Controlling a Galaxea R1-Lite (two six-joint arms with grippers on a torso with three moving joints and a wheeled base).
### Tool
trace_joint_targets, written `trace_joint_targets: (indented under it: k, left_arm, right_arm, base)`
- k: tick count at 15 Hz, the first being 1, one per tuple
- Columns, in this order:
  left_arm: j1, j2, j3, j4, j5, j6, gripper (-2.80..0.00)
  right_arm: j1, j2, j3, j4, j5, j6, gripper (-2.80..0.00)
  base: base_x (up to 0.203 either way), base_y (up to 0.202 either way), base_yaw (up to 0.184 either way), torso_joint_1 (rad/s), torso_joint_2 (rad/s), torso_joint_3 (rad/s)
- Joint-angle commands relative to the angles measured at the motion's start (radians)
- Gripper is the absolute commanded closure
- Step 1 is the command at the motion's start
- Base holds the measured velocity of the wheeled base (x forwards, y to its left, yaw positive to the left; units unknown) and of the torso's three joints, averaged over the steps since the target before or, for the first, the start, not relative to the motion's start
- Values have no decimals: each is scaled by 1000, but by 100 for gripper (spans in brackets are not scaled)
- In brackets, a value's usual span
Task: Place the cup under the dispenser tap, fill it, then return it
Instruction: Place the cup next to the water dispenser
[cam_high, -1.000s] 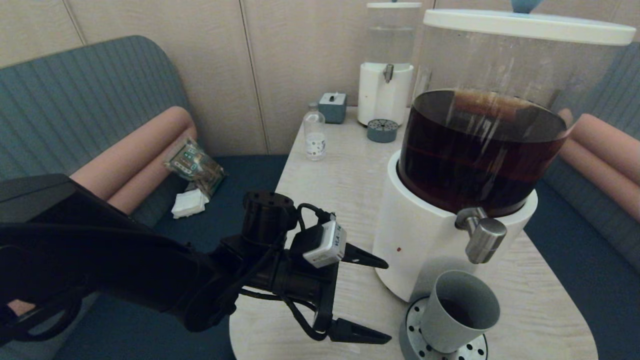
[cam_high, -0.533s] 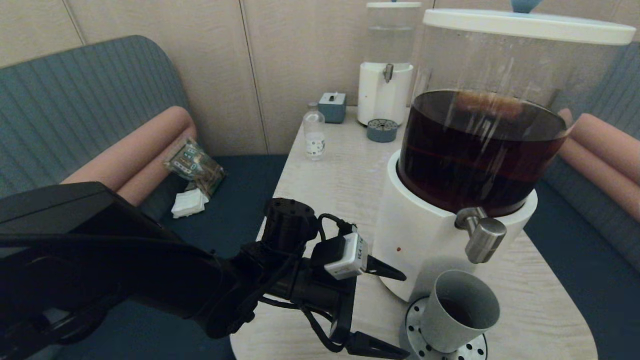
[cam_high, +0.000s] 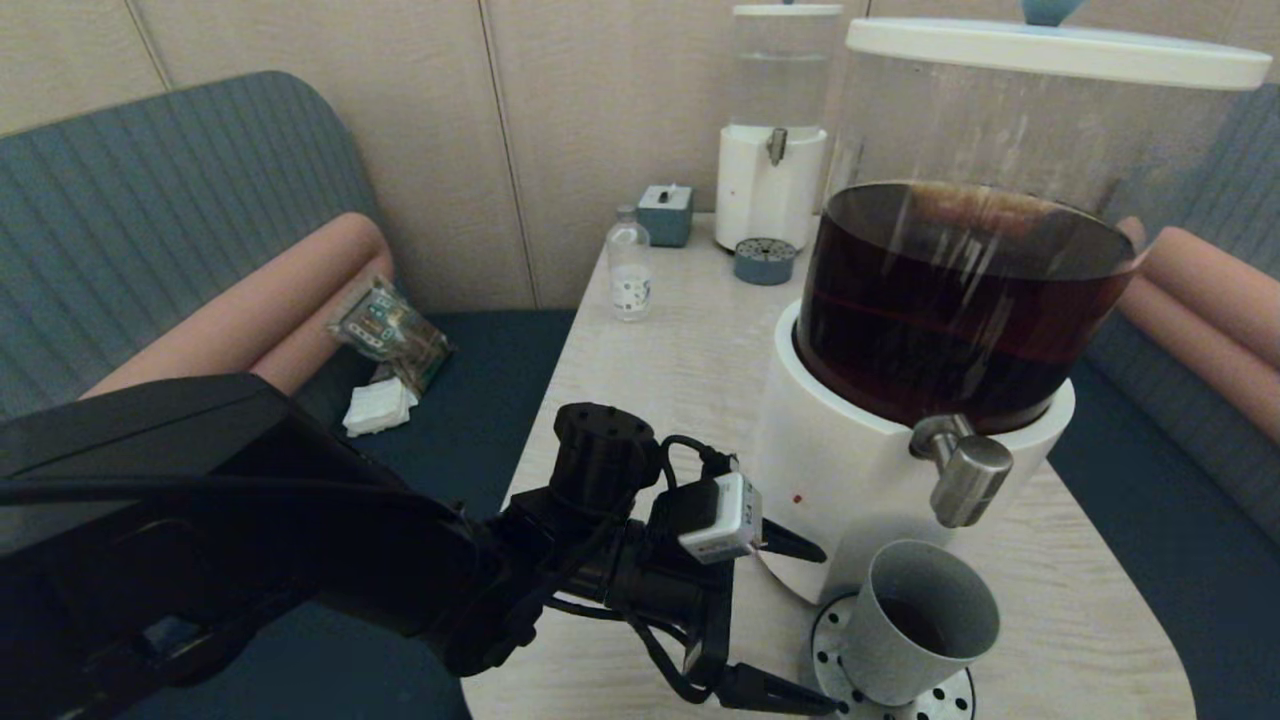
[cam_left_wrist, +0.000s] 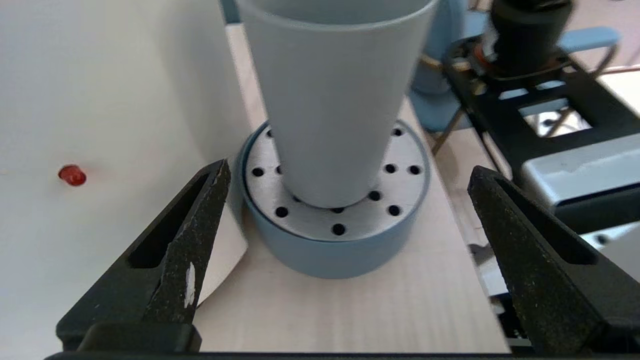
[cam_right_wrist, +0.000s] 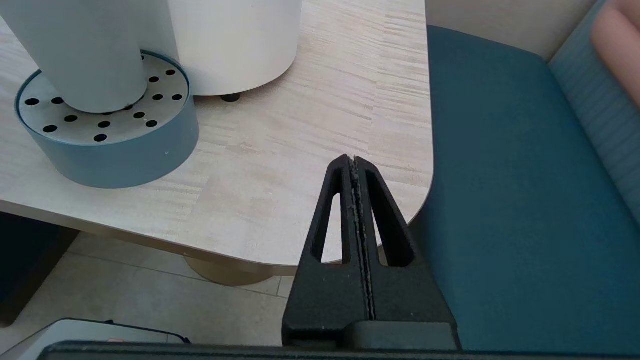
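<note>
Grey and matte, the cup (cam_high: 918, 622) stands upright on the perforated drip tray (cam_left_wrist: 334, 227), directly beneath the dispenser tap (cam_high: 962, 470) of the big dispenser (cam_high: 900, 440); dark liquid shows low inside it, though how full it is cannot be judged. The left gripper (cam_high: 812, 628) hangs just short of the cup with its jaws spread wide; in the left wrist view the cup sits ahead of the jaws and between their lines, neither jaw touching it; one jaw lies close beside the dispenser's white base, the other out over the bare bench (cam_right_wrist: 310, 120). The right gripper (cam_right_wrist: 355, 165) waits apart, over the bench's near corner, its jaws pressed fully together and holding nothing.

Filling looks done or nearly so, and the step in hand appears to be taking the cup for its return. The tumbler seems stiff and light in itself, heavier for the liquid; its smooth tapered wall has no handle and could slip downward through a loose grip; a hold around the middle of the wall, below the rim and above the narrow foot, looks soundest; it wants keeping level, since any tilt would spill; the jaw nearest the white base has little room and could knock it while closing.
</note>
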Motion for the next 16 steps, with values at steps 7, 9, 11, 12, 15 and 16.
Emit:
trace_joint_targets:
  k: [7, 9, 11, 12, 15, 16]
  left_arm:
    - [-41, 40, -50, -5, 22, -10, -280]
    - [-50, 49, -63, -3, 31, -13, -280]
    - [-58, 57, -74, -5, 33, -22, -280]
    - [-61, 61, -79, -5, 33, -24, -280]
    - [-72, 77, -88, -5, 33, -24, -280]
    - [-75, 82, -92, -5, 33, -24, -280]
  right_arm:
    - [0, -5, 0, 0, 1, -1, 0]
    - [0, -5, 0, 1, 1, -1, 0]
    - [0, -6, 0, 0, 1, -1, 0]
    - [0, -6, 0, 0, 1, -1, 0]
    - [1, -5, 0, 1, 1, -1, 0]
    - [0, -5, 0, 0, 1, -1, 0]
  base:
    - [0, 0, 0, 0, 0, 0]
    - [0, 0, 0, 0, 0, 0]
    - [0, 0, 0, 0, 0, 0]
    - [0, 0, 0, 0, 0, 0]
    - [0, 0, 0, 0, 0, 0]
    - [0, 0, 0, 0, 0, 0]
